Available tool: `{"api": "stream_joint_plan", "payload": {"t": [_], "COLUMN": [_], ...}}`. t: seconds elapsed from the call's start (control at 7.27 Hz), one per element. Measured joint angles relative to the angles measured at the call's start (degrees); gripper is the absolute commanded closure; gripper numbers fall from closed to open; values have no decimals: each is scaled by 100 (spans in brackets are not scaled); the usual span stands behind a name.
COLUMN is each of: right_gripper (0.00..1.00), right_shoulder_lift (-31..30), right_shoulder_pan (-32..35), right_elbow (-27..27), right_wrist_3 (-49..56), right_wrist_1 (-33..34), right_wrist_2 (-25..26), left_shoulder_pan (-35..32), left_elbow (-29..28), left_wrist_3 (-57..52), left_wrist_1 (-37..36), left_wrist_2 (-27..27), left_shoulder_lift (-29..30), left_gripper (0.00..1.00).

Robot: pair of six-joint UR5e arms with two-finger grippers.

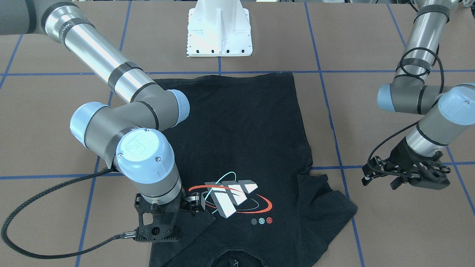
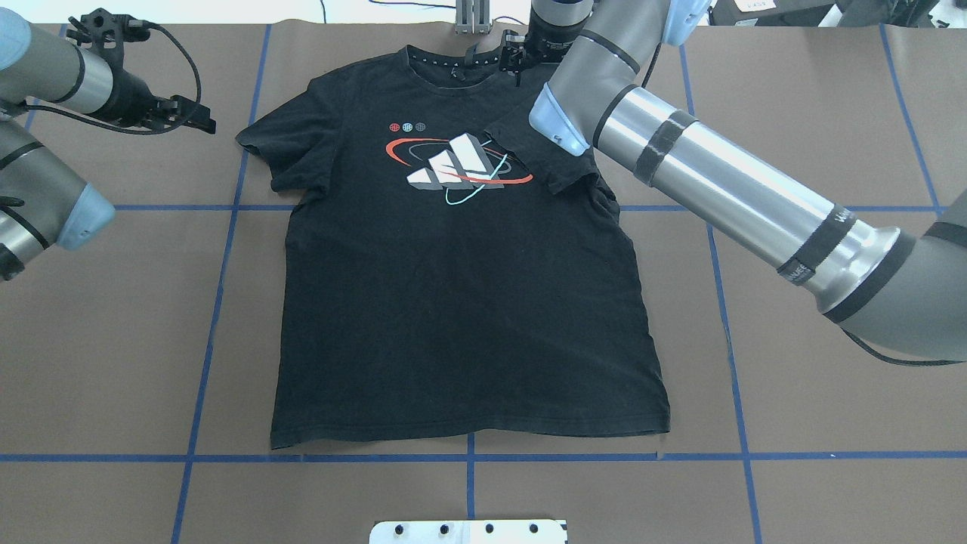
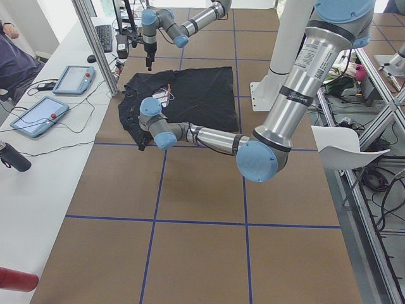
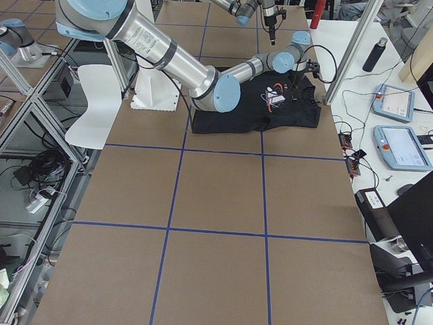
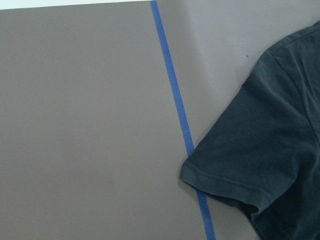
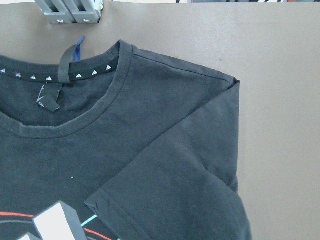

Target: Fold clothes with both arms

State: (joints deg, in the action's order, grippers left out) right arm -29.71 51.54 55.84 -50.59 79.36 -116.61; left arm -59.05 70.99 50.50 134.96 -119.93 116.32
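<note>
The black T-shirt (image 2: 453, 317) lies flat, logo side (image 2: 453, 162) up, collar at the far edge. One sleeve (image 2: 548, 155) is folded inward over the chest; it lies flat in the right wrist view (image 6: 175, 165). My right gripper (image 1: 193, 203) hovers just above this folded sleeve beside the logo (image 1: 232, 196), jaws apart, holding nothing. My left gripper (image 1: 393, 180) is open and empty over bare table, off the shirt's other sleeve (image 5: 225, 175), which lies spread out flat. It also shows in the overhead view (image 2: 198, 117).
The white base pedestal (image 1: 219, 33) stands at the robot's edge of the table. An aluminium post foot (image 6: 70, 11) sits just beyond the collar. Blue tape lines (image 2: 219, 302) cross the brown table. A side bench with tablets (image 3: 73, 79) lies beyond the far edge.
</note>
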Motion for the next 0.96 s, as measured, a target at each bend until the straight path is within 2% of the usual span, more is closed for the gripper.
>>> {"api": "stream_joint_plan", "payload": {"t": [0.28, 0.41, 0.55, 0.69, 0.96], "right_gripper": [0, 0, 0, 0, 0], "right_shoulder_lift": [-1098, -1603, -2003, -2235, -2371], "right_shoulder_pan": [361, 589, 779, 898, 963], "right_elbow": [1101, 1488, 1752, 1887, 1957], "right_wrist_3": [838, 1295, 1686, 1925, 2060], "right_wrist_1": [92, 92, 86, 82, 75], "right_wrist_2": [-346, -519, -635, -702, -738], "left_shoulder_pan": [283, 330, 346, 357, 385], "left_elbow": [-467, -790, -1014, -1141, -1301], "left_wrist_3": [703, 873, 1028, 1230, 1416], "left_wrist_1": [266, 547, 730, 809, 868], "left_wrist_2": [475, 595, 652, 685, 826], "left_shoulder_lift": [287, 394, 479, 561, 669], "left_gripper": [9, 17, 23, 33, 37]}}
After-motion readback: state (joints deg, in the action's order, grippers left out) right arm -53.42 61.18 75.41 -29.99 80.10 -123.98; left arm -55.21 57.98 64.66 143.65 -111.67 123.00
